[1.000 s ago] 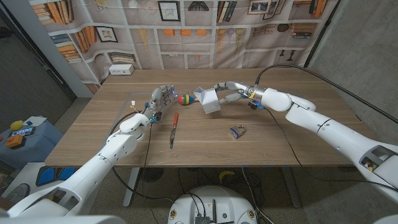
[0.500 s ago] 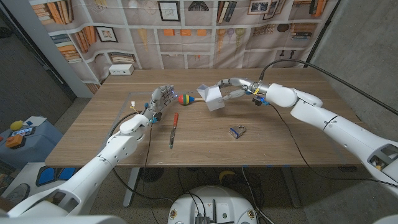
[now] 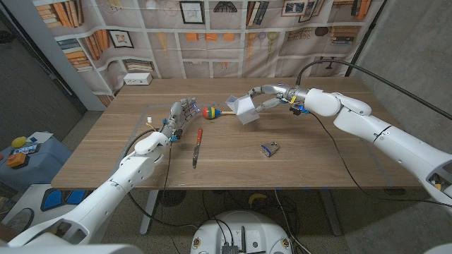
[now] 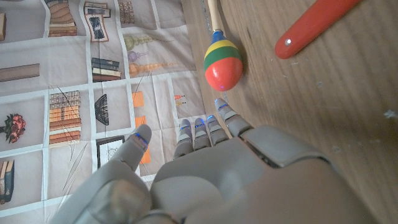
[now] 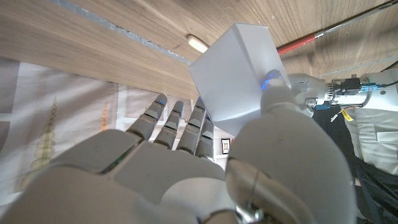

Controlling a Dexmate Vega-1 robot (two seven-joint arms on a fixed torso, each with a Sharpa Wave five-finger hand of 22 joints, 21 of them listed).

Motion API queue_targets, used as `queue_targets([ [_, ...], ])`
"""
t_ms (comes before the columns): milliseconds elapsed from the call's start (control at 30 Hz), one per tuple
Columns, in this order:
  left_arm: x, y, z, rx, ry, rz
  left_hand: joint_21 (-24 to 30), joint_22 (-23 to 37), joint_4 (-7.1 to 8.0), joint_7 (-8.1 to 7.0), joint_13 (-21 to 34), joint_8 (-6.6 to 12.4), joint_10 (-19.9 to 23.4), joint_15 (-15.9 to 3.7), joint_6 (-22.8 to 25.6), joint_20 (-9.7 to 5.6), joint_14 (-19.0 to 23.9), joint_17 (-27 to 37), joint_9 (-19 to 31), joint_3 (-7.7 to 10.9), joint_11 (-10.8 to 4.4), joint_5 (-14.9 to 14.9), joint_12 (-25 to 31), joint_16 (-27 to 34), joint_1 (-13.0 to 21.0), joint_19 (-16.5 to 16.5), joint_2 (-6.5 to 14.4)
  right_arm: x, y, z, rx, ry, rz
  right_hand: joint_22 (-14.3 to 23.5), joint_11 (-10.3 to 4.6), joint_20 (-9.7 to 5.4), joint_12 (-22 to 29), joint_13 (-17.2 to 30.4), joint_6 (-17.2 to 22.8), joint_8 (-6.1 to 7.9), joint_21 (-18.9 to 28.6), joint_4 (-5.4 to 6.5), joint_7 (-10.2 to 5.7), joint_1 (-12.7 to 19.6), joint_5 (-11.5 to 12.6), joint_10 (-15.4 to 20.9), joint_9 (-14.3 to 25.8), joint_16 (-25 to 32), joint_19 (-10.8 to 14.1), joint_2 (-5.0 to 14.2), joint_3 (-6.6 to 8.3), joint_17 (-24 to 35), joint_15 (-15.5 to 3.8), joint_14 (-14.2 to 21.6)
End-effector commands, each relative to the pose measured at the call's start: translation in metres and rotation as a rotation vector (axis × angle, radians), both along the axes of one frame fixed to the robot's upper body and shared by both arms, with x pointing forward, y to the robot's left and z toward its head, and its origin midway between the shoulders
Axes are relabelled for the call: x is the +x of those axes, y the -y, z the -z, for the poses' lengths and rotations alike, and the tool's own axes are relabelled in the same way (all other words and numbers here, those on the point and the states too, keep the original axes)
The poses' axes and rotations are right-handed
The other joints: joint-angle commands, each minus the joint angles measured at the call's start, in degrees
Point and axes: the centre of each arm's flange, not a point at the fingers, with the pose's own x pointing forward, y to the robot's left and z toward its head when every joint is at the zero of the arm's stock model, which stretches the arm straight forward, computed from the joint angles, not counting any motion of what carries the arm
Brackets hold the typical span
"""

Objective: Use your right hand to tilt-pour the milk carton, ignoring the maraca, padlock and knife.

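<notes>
1. Head view: right hand gripping white milk carton, tilted, lifted above table.
2. Left hand holding nothing, fingers apart, near maraca.
3. Knife beside left hand; padlock below right hand.

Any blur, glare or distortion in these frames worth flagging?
Head view: sharp, even light, wide-angle bowing at the edges. Right wrist view: the right hand is soft, close to the lens, and the white milk carton looks washed out. Left wrist view: the striped maraca is sharp.

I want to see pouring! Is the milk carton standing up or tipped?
Tipped. The right hand holds the carton leaning over, off the table.
</notes>
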Motion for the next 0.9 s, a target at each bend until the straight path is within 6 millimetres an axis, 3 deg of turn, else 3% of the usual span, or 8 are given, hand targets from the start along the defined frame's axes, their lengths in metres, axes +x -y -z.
queue_targets([
  [33, -0.006, -0.003, 0.003, -0.009, 0.017, -0.017, 0.3, 0.3, 0.06, -0.10, 0.1, 0.10, 0.4, -0.32, 0.6, 0.28, 0.4, 0.1, 0.3, 0.38, -0.09, 0.1, 0.1, -0.1, -0.4, 0.4, 4.0, -0.016, -0.004, -0.017, -0.100, 0.073, 0.055, 0.0, 0.17, -0.02, -0.2, 0.2, 0.6, 0.34, -0.1, 0.17, -0.37, 0.1, -0.2, 0.7, 0.1, 0.1, 0.5, 0.63, 0.02, 0.3, -0.38, 0.2],
  [600, -0.018, -0.010, -0.004, -0.022, 0.072, -0.075, -0.1, 0.3, -0.63, -0.84, 0.1, -0.59, -1.3, -0.78, -1.5, -1.19, -1.1, 0.0, 0.2, 0.53, -0.52, 0.0, -0.6, -0.4, 0.0, -0.5, 4.2, -0.034, -0.020, -0.032, -0.264, 0.174, 0.135, 0.0, -0.11, 0.01, -0.2, 0.4, 1.3, 0.76, -0.2, 0.08, -0.70, 0.0, -0.1, 1.9, 0.0, 0.4, 0.7, 1.00, 0.05, 0.3, -0.72, 0.6],
  [900, -0.019, -0.010, -0.003, -0.031, 0.077, -0.081, -0.1, 0.3, -0.90, -0.81, 0.1, -0.50, -1.3, -0.86, -1.7, -1.27, -1.2, 0.0, 0.2, 0.38, -0.59, 0.0, -0.5, -0.3, 0.2, -0.6, 4.3, -0.041, -0.030, -0.035, -0.353, 0.247, 0.196, 0.0, -0.22, 0.04, -0.3, 0.5, 1.7, 0.99, -0.2, 0.02, -0.81, -0.1, -0.1, 2.3, 0.0, 0.5, 0.8, 1.12, 0.04, 0.3, -0.60, 0.7],
])
